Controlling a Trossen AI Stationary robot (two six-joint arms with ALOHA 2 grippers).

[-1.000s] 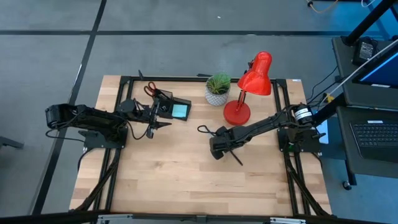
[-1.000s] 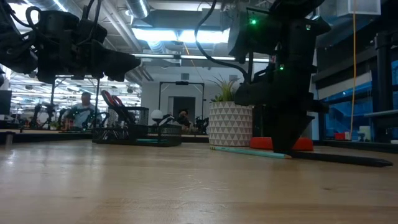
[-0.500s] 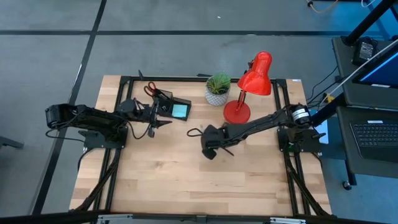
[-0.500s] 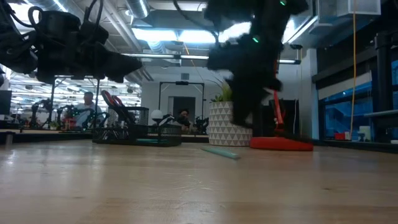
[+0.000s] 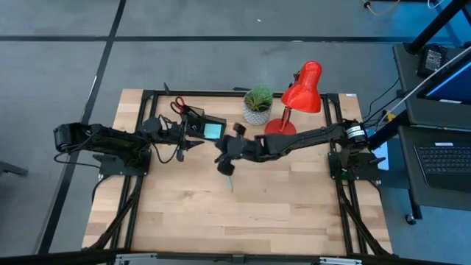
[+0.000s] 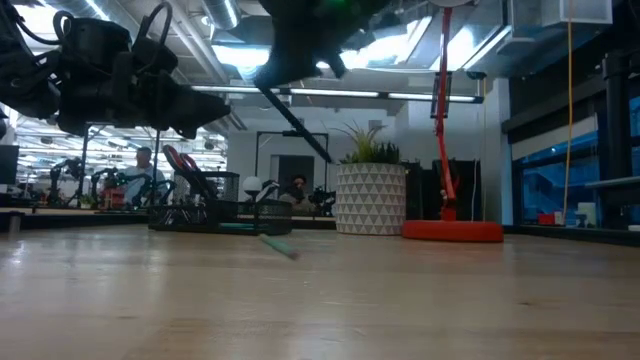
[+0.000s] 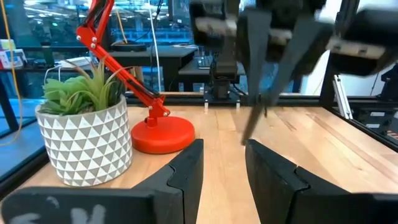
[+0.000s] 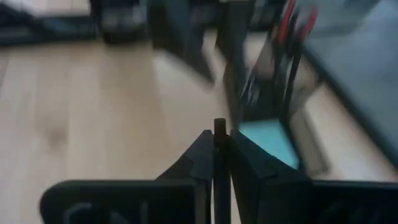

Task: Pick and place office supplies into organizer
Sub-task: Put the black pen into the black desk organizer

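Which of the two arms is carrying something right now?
The right gripper, out over the table's middle: it is shut on a thin black pen. The left gripper, waiting beside the organizer, holds nothing.

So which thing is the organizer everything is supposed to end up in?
Start at the red desk lamp at the table's back edge, pass the potted plant beside it, and go on toward the left arm. The organizer is the low black tray there, the only thing holding red-handled scissors and a light-blue notepad.
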